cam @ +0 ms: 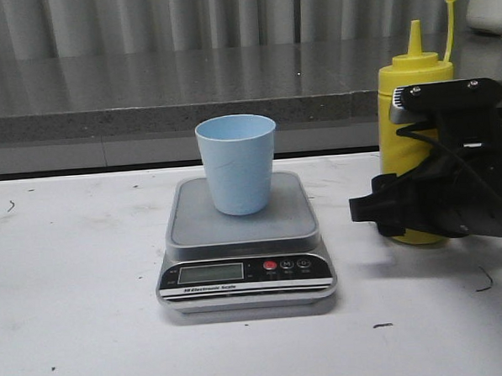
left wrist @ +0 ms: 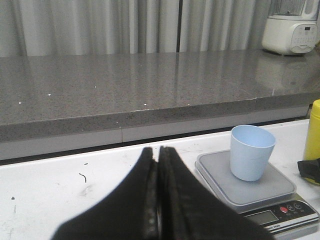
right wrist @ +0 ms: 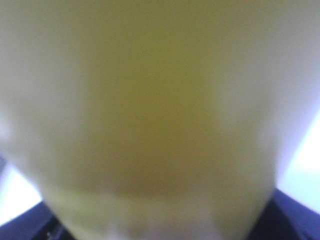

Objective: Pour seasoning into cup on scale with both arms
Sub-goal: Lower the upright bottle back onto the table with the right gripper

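Scale [cam: 245, 277]: closest to my front camera, flat on the white table [cam: 73, 332]; black front panel with display and red button faces me, grey platform behind it.
Cup [cam: 237, 163]: light blue, upright, mouth open, standing on the middle of the scale's platform; I cannot tell whether anything is inside.
Seasoning bottle [cam: 406, 87]: yellow, upright on the table to the right of the scale and apart from it, nozzle pointing up, thin tethered cap [cam: 451, 13] sticking up beside the nozzle.
Right gripper [cam: 404, 209]: at the bottle's lower body, black fingers either side of it; my right wrist camera shows only blurred yellow filling the view, so I read it as clamped on the bottle.
Left gripper [left wrist: 159, 190]: seen only from its own wrist camera, fingers pressed together, holding nothing, well above the table and touching nothing.
Background: grey stone counter [cam: 145, 92] and pale curtain behind the table.
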